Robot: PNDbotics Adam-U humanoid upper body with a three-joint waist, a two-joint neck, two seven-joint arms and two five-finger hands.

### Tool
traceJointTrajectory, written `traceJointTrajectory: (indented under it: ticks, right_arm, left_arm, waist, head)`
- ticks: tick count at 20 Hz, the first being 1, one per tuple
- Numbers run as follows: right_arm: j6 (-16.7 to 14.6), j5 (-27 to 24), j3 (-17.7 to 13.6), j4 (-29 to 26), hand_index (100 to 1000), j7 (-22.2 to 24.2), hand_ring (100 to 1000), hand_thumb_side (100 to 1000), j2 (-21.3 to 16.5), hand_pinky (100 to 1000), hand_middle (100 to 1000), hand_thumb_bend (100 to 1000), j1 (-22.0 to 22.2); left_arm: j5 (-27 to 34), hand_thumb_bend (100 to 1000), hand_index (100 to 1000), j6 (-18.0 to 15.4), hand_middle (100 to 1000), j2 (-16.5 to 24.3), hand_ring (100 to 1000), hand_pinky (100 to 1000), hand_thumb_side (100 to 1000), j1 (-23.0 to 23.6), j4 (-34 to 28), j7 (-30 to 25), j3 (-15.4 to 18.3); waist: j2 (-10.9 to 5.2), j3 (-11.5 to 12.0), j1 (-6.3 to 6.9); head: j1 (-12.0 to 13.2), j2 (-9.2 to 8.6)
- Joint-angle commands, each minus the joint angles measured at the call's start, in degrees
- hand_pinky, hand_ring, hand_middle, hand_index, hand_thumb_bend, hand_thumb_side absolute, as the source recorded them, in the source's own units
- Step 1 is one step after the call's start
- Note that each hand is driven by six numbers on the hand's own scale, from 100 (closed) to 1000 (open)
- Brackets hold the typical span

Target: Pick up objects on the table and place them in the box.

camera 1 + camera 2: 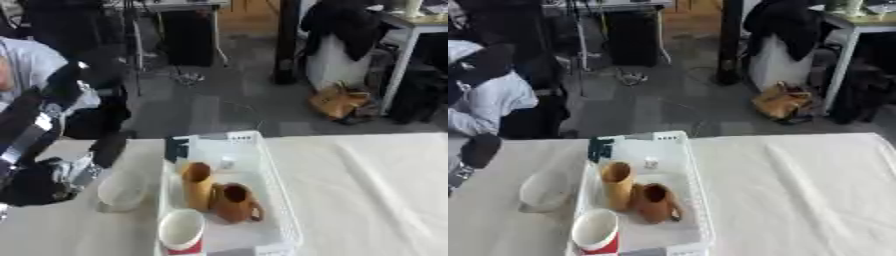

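1. We see a white box (278, 192) at lower centre of the frame, on the table (367, 190).
2. In the box stand a tall tan cup (197, 185), a brown jug (236, 202) touching it, and a white cup (182, 229) with a red base nearest the bottom edge.
3. Just left of the box, on the table, sits a clear bowl (121, 192).
4. Our left robot hand (74, 172) is at the left edge beside the bowl; we cannot tell whether its fingers are curled or straight.
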Motion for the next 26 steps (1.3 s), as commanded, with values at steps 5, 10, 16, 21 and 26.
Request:
traceJointTrajectory:
  ticks: [5, 10, 16, 21, 26]
  right_arm:
    - [0.4, 0.8, -0.1, -1.0, 755, -1.4, 832, 1000, -2.8, 756, 714, 100, -0.2]
    - [1.3, 0.9, 0.0, -1.0, 753, -1.1, 832, 1000, -3.2, 756, 713, 100, -0.1]
    - [2.1, 1.0, 0.0, -1.0, 749, -0.9, 831, 1000, -3.2, 756, 712, 100, 0.0]
    - [2.5, 1.1, 0.0, -1.0, 743, -0.8, 831, 1000, -3.3, 755, 710, 100, 0.1]
    - [3.0, 1.1, 0.0, -1.0, 734, -1.0, 829, 1000, -3.3, 754, 706, 100, 0.2]
  left_arm:
    - [2.7, 251, 1000, 2.8, 1000, 11.1, 1000, 1000, 811, -5.0, 13.6, -7.4, -4.6]
    - [3.0, 407, 1000, 0.6, 1000, 15.1, 1000, 1000, 846, -8.0, 28.1, -3.7, -9.5]
    - [-4.0, 554, 1000, -1.1, 1000, 15.5, 1000, 1000, 861, -12.3, 38.9, -2.7, -11.0]
    - [-10.5, 797, 1000, 0.2, 1000, 15.3, 1000, 1000, 1000, -14.4, 45.2, -3.3, -10.8]
    - [-11.3, 812, 1000, 5.6, 1000, 13.9, 1000, 1000, 1000, -15.3, 50.2, -5.3, -11.1]
  waist:
    - [-2.15, -0.1, 1.72]
    - [-2.53, -0.4, 2.63]
    - [-2.82, -0.3, 3.14]
    - [-3.10, -0.1, 3.46]
    - [-3.20, 0.0, 3.43]
  head:
    - [1.6, 1.48]
    - [2.2, 1.88]
    - [3.0, 2.51]
    - [3.6, 3.03]
    - [3.8, 3.24]
